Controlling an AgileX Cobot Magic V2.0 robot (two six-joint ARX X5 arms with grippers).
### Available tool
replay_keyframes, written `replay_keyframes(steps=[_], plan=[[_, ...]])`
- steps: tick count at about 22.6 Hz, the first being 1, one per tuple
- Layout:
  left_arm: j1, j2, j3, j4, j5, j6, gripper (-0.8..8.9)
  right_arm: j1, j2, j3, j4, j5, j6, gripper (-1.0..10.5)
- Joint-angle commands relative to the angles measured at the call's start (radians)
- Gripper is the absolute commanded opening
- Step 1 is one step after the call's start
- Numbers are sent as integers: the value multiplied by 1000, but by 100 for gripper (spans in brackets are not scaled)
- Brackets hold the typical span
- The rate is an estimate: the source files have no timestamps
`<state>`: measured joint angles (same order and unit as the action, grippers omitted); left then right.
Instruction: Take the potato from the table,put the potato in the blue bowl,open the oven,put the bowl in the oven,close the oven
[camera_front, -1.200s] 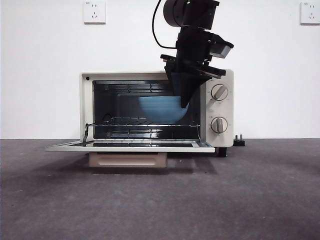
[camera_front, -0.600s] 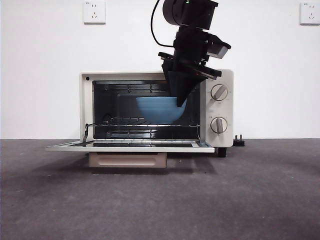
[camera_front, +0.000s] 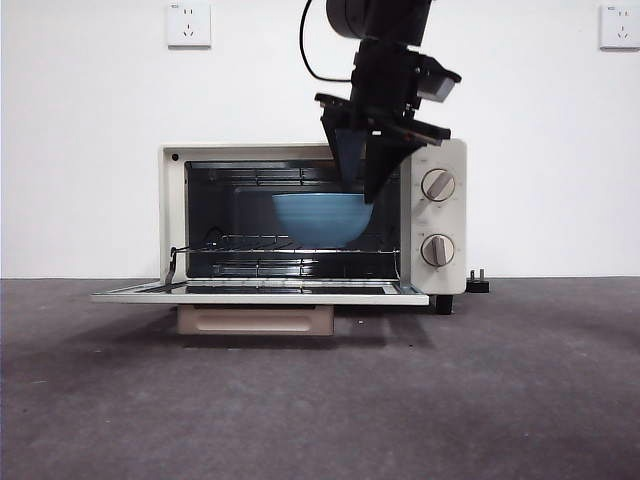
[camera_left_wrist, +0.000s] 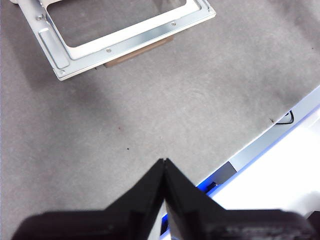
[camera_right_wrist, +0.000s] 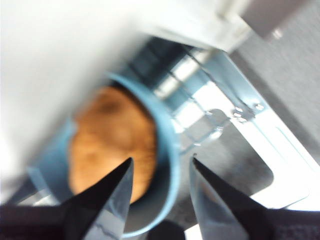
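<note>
1. The table (camera_front: 320, 400) fills the lower part of the front view, dark grey and speckled.
2. The oven (camera_front: 175, 220) stands mid-frame with its door (camera_front: 260, 294) dropped flat toward the camera, the beige handle showing under the door's edge. Part of its top edge is hidden behind the dark arm.
3. The blue bowl (camera_front: 315, 218) sits upright inside the cavity, mouth up, right of centre above the wire rack (camera_front: 240, 243). Its right rim is covered by the claw.
4. The right gripper (camera_front: 360, 190) comes down from the top of the frame. In the blurred right wrist view its jaws stand parted, one inside and one outside the bowl's wall; whether they touch it I cannot tell.
5. The potato (camera_right_wrist: 112, 142) lies in the bowl, its long axis running upper right to lower left in the right wrist view. The front view hides it.
6. The left gripper (camera_left_wrist: 164, 162) waits over bare table with its jaws pressed together, holding nothing.
</note>
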<state>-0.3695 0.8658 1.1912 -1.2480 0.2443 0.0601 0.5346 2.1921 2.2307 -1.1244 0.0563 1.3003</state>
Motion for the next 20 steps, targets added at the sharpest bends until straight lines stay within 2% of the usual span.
replay_keyframes(steps=[1,4,5,8,10,13,14,16,20], plan=[[-3,-2,1,-4,-2,11,-6,3,2,37,-12,3,-30,190],[-3,-2,1,-3,-2,11,-6,14,2,92,-86,5,-77,187],[-3,-2,1,-2,-2,11,-6,18,2,109,-89,-2,-133,186],[-3,-2,1,8,-2,14,-6,43,-18,199,-135,-16,-386,184],[-3,-2,1,8,-3,14,-6,59,-32,243,-180,16,-499,166],[-3,-2,1,8,-3,12,-6,82,-59,306,-251,86,-647,59],[-3,0,1,10,-3,9,-6,92,-76,312,-252,90,-718,56],[-3,3,1,13,-4,-8,-5,105,-116,312,-252,91,-797,56],[-2,22,1,23,-11,-16,-5,147,-208,308,-253,113,-999,56]])
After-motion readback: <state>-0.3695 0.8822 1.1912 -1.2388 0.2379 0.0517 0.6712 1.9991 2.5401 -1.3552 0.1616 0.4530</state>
